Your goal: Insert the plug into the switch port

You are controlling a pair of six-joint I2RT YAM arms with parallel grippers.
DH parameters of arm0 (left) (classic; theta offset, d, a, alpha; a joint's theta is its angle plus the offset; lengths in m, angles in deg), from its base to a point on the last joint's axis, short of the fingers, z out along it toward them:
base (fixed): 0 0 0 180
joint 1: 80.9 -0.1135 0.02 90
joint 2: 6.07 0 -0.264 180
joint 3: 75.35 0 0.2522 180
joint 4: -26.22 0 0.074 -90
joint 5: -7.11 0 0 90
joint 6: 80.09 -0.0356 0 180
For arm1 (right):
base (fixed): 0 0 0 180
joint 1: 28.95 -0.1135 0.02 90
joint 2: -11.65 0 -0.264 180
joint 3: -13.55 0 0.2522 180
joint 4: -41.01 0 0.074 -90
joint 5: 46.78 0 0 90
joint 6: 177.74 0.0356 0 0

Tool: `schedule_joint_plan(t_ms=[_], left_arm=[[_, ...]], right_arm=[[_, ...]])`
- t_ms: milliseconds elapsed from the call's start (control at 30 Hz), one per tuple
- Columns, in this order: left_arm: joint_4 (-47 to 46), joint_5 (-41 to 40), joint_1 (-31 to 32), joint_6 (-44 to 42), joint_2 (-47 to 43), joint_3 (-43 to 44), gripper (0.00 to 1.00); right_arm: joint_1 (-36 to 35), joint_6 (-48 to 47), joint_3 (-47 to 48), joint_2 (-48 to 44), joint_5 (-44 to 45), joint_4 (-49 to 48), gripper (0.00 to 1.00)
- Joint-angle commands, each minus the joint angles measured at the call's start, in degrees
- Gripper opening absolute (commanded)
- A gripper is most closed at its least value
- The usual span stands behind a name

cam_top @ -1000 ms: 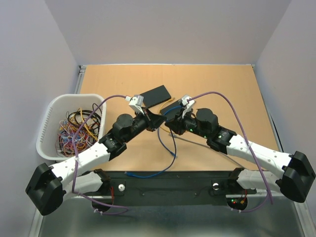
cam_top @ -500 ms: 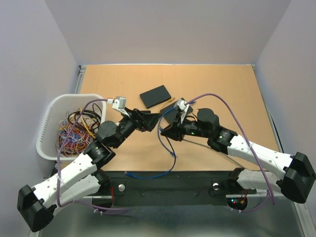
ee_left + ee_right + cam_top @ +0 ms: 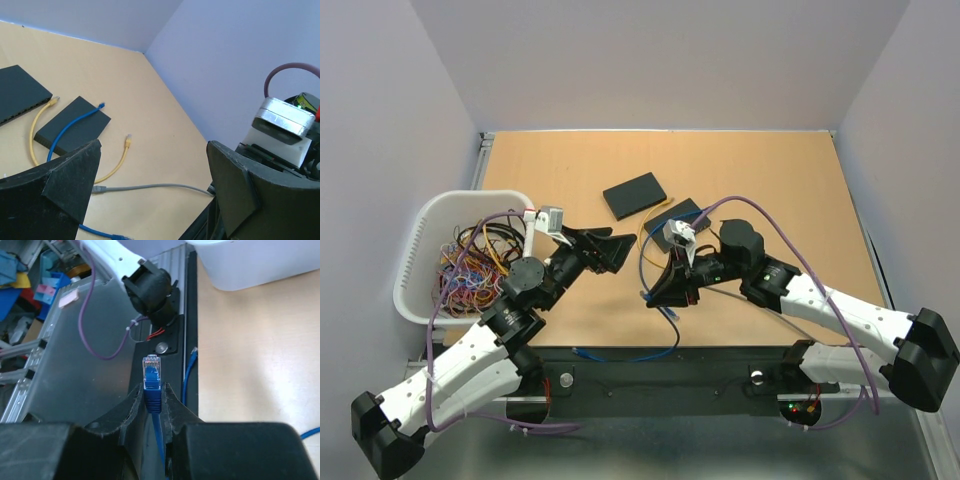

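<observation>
Blue plug [image 3: 151, 371] pinched in right gripper [image 3: 152, 392], over the front part of the table [image 3: 770, 180].
Nearest, toward the front edge: right jaws almost closed on the plug, clear tip out past the fingertips, blue cable [image 3: 157, 432] running down between them. Just left and a little farther: left gripper [image 3: 617, 250] spread wide, holding nothing. Beyond, well apart from the plug: small black switch [image 3: 682, 212], a blue cable end at its far edge; then long black switch [image 3: 634, 194], a yellow cable [image 3: 32, 132] end touching it. Far left: white basket [image 3: 415, 250] full of tangled wires.
</observation>
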Motion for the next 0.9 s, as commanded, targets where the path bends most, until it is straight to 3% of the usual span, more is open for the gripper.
schedule_joint_plan(t_ms=[0, 133, 267, 300, 400, 600, 700, 867], left_arm=[[-2.5, -1.0, 0.3, -2.4, -1.6, -0.9, 0.98], [-3.5, -0.1, 0.3, -2.8, -1.6, -1.4, 0.98], [-4.8, 1.5, 0.3, -3.0, -2.1, -2.1, 0.96], [-5.1, 1.8, 0.3, -3.1, -2.1, -2.1, 0.96], [-5.5, 1.6, 0.3, -3.2, -2.0, -2.6, 0.93], [-6.0, 1.9, 0.3, -3.3, -0.3, -2.6, 0.87], [-10.1, 6.9, 0.3, -4.1, 0.3, -2.9, 0.72], [-22.9, 25.7, 0.3, -5.2, 1.6, -5.7, 0.72]], right_arm=[[-0.6, -0.3, 0.8, -2.0, -5.8, -3.2, 0.00], [-0.6, 0.3, 0.0, -3.0, -6.8, -4.5, 0.01], [-0.6, 0.9, -0.6, -4.1, 0.4, -4.5, 0.01], [-0.6, 1.5, -1.0, -4.7, 7.7, -4.4, 0.00], [-0.6, 1.7, -0.9, -4.7, 17.1, -2.5, 0.00], [-0.5, 1.6, -1.8, -4.8, 19.1, -1.3, 0.00], [-0.5, 1.5, -2.3, -4.9, 17.1, -1.4, 0.00], [-0.6, 2.9, -3.6, -7.0, 12.4, -7.5, 0.01]])
